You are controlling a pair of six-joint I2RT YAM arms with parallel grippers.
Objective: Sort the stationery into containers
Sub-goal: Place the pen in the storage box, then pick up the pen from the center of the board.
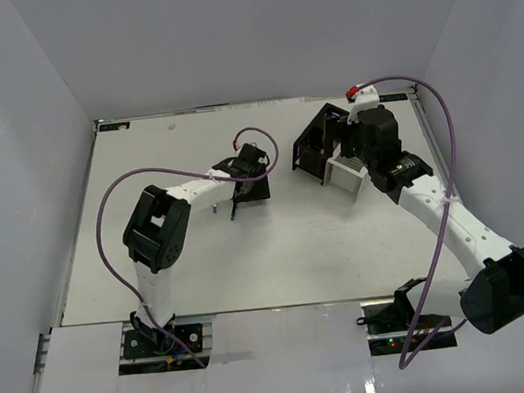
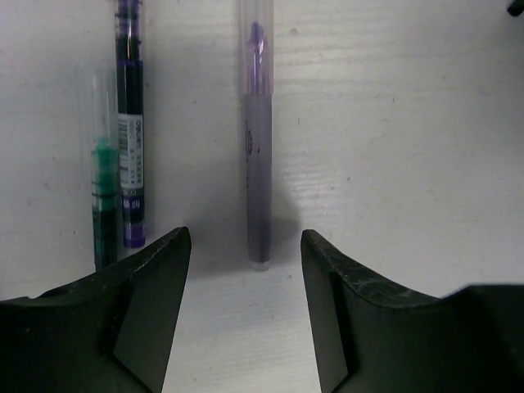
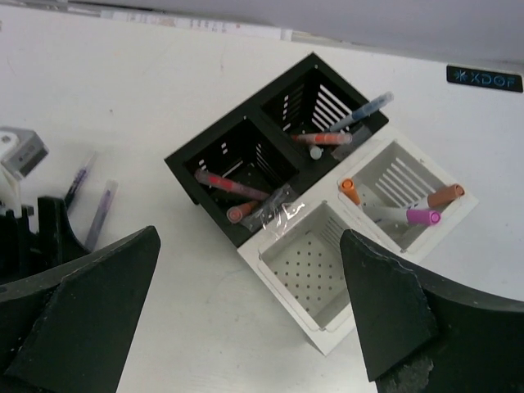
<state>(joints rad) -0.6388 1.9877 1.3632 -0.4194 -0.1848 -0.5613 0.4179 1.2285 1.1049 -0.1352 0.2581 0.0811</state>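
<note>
My left gripper (image 2: 246, 233) is open and low over the table, its jaws either side of the near end of a purple pen (image 2: 258, 164). A green pen (image 2: 102, 196) and a dark blue pen (image 2: 129, 123) lie to its left. In the top view the left gripper (image 1: 245, 189) is mid-table. My right gripper (image 3: 250, 237) is open and empty above the containers. The black container (image 3: 217, 131) holds red, orange and blue-grey pens. The white container (image 3: 279, 288) holds orange-capped and pink markers in its far compartment; its near compartment is empty.
A clear plastic wrapper (image 3: 286, 213) lies on the rim between the two containers. The containers stand at the back right, black (image 1: 311, 145) and white (image 1: 346, 177). White walls close in the table on three sides. Purple cables loop over both arms.
</note>
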